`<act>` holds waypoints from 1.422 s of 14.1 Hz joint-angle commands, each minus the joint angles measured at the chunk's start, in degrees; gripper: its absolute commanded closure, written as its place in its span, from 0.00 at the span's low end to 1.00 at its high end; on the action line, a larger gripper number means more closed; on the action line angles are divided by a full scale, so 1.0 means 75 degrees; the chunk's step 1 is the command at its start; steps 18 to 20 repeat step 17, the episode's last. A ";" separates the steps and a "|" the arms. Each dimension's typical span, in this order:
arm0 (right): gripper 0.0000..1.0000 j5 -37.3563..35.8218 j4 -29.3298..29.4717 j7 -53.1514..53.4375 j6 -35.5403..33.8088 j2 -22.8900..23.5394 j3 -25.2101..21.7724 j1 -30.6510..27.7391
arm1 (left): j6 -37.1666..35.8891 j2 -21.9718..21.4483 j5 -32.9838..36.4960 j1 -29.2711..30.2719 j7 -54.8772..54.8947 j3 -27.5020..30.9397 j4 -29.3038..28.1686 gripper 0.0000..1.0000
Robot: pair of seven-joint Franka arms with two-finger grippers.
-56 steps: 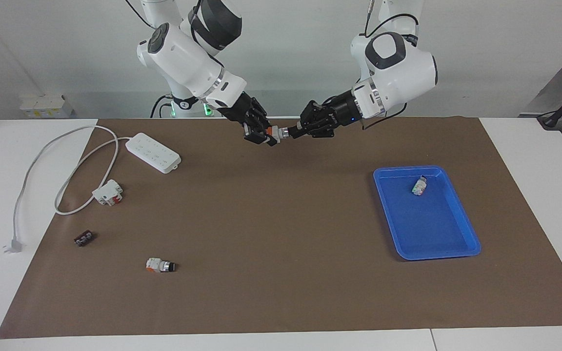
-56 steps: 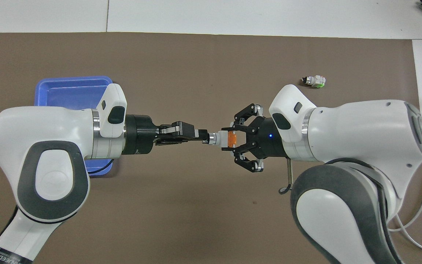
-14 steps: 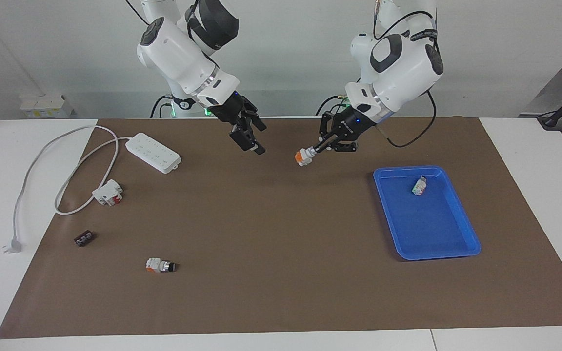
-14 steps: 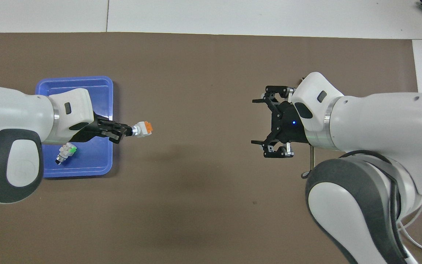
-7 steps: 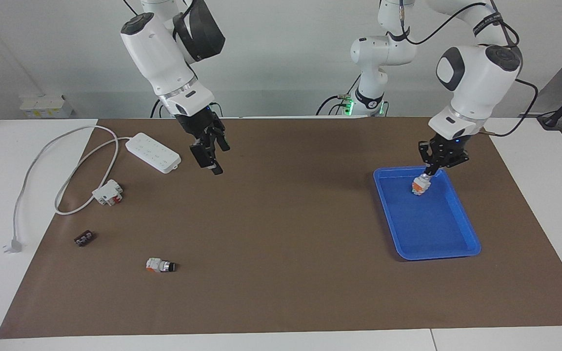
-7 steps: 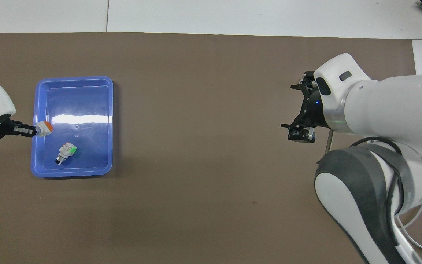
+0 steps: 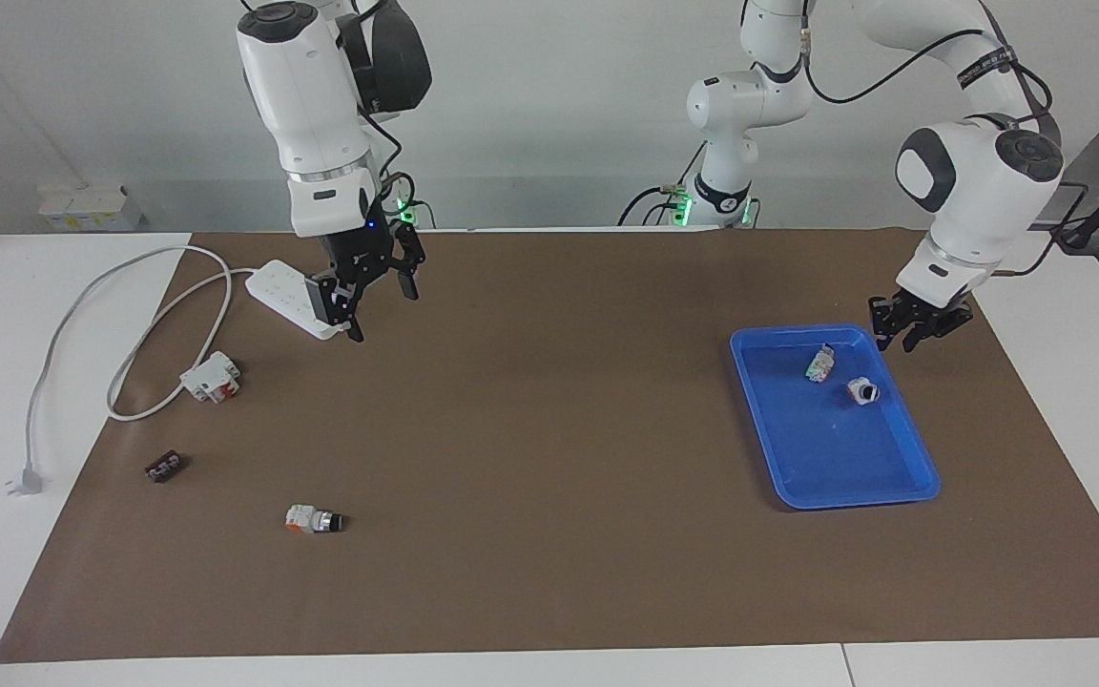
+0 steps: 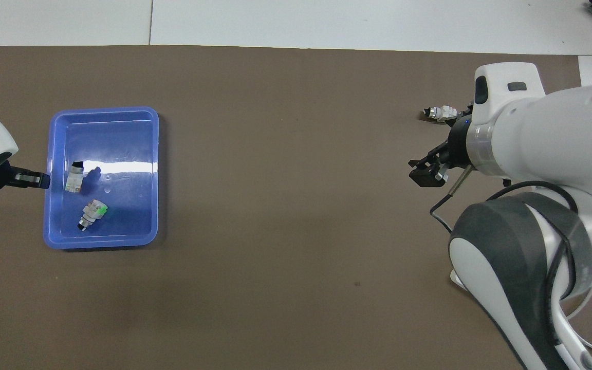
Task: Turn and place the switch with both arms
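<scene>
The switch (image 7: 861, 390) lies loose in the blue tray (image 7: 893, 496), showing its white body and black knob, beside the small white piece with green marks (image 7: 820, 363). In the overhead view the switch (image 8: 74, 179) lies in the tray (image 8: 103, 110) close to the wall toward the left arm's end. My left gripper (image 7: 917, 324) is open and empty, just outside that wall; the whole of it shows from overhead. My right gripper (image 7: 378, 296) is open and empty, raised over the mat, and it also shows in the overhead view (image 8: 429, 172).
A white power strip (image 7: 300, 298) with its cable (image 7: 130, 324) lies toward the right arm's end. Farther from the robots are a white and red block (image 7: 211, 375), a small black piece (image 7: 164, 468) and the near-twin switch (image 7: 313, 520), also seen from overhead (image 8: 440, 113).
My left gripper carried the switch from the handover over to the tray, let it go and drew back outside the rim. My right gripper opened and swung back toward the power strip.
</scene>
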 commanded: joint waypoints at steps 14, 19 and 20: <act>0.00 -0.0519 0.1031 0.5294 -0.1484 0.0035 0.0038 -0.1152 | -0.4006 0.0664 -0.0612 -0.0639 -0.0587 -0.0144 0.4044 0.01; 0.00 -0.0507 0.1044 0.5282 -0.2198 -0.0175 0.0038 -0.1388 | -0.3923 0.0629 -0.0612 -0.0628 -0.0493 -0.0144 0.3951 0.01; 0.00 -0.0507 0.1044 0.5282 -0.2198 -0.0175 0.0038 -0.1388 | -0.3923 0.0629 -0.0612 -0.0628 -0.0493 -0.0144 0.3951 0.01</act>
